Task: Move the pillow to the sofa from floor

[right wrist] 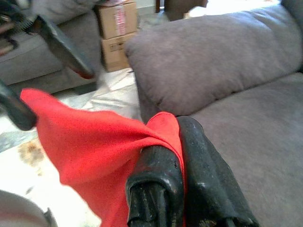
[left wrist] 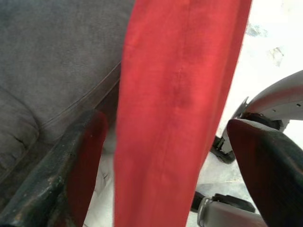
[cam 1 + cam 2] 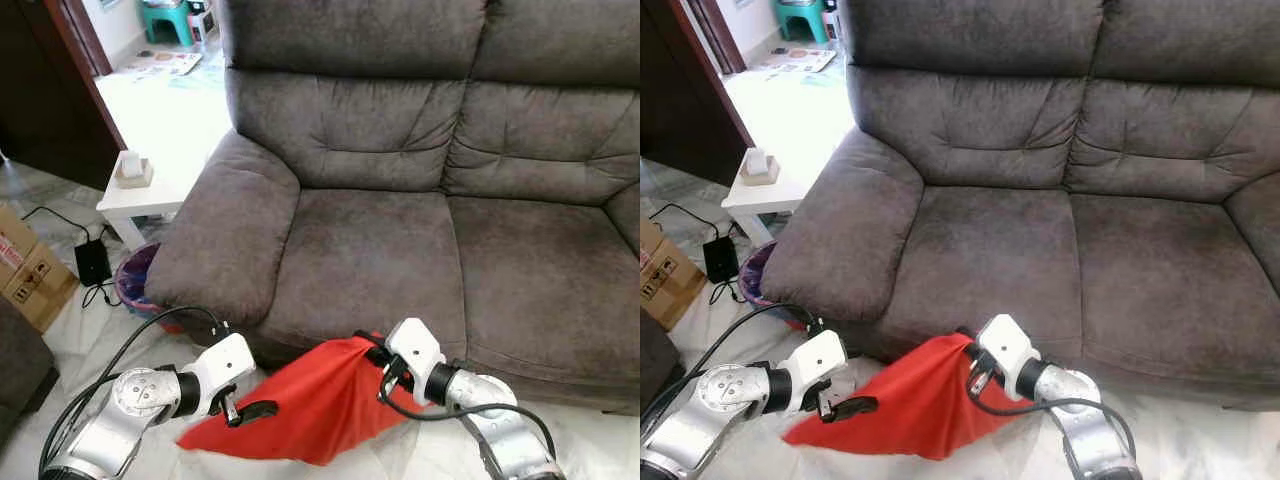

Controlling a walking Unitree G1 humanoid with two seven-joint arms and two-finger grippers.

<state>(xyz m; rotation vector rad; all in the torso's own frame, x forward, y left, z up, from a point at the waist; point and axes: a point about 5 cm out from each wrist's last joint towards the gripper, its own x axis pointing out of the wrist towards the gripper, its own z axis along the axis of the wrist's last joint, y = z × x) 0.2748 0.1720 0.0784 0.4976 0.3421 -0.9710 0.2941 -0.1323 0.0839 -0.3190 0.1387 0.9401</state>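
Lift under way, placing not done: right gripper [image 1: 177, 156] has its 2 fingers pinched tight on a corner of the red pillow [image 3: 310, 410], left gripper [image 2: 165, 156] gapes wide astride its far edge, the sofa [image 3: 400, 260] seat just beyond both.

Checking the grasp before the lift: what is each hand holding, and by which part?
The right hand pinches a bunched corner of the red pillow. The left hand is open astride its other edge, holding nothing.

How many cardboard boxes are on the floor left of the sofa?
2 in the eye views: two stacked cardboard boxes at the far left edge, beside the black adapter. The right wrist view shows two stacked boxes too.
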